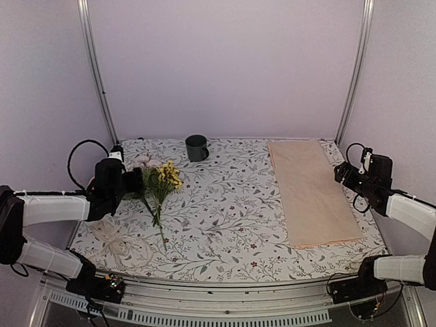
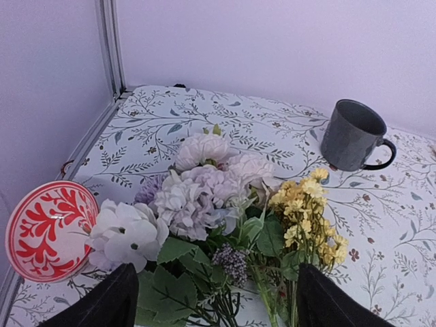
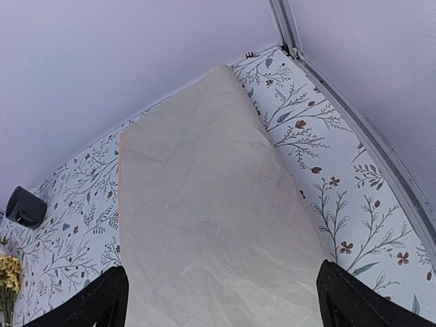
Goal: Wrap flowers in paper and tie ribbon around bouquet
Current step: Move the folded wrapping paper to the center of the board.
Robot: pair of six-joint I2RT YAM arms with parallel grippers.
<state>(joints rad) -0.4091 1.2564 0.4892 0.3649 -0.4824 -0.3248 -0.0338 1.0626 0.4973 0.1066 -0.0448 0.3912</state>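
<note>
The flowers (image 1: 162, 182) lie loose on the left of the table: yellow blossoms, pale roses and green stems that point toward the near edge. My left gripper (image 1: 138, 182) stands open right beside them. In the left wrist view its two fingers straddle the leaves and stems of the flowers (image 2: 225, 197), with the left gripper (image 2: 214, 303) holding nothing. The paper (image 1: 312, 191) lies flat on the right, and my right gripper (image 1: 342, 174) hovers open at its right edge. The right wrist view shows the paper (image 3: 211, 218) between that gripper's (image 3: 221, 300) fingers. The ribbon (image 1: 121, 244) lies piled near left. No bouquet shows.
A dark grey mug (image 1: 197, 147) stands at the back centre, also seen as the mug (image 2: 354, 135) beyond the blossoms. A red-and-white patterned bowl (image 2: 49, 230) sits left of the flowers by the table's left rail. Metal frame posts stand at the back corners.
</note>
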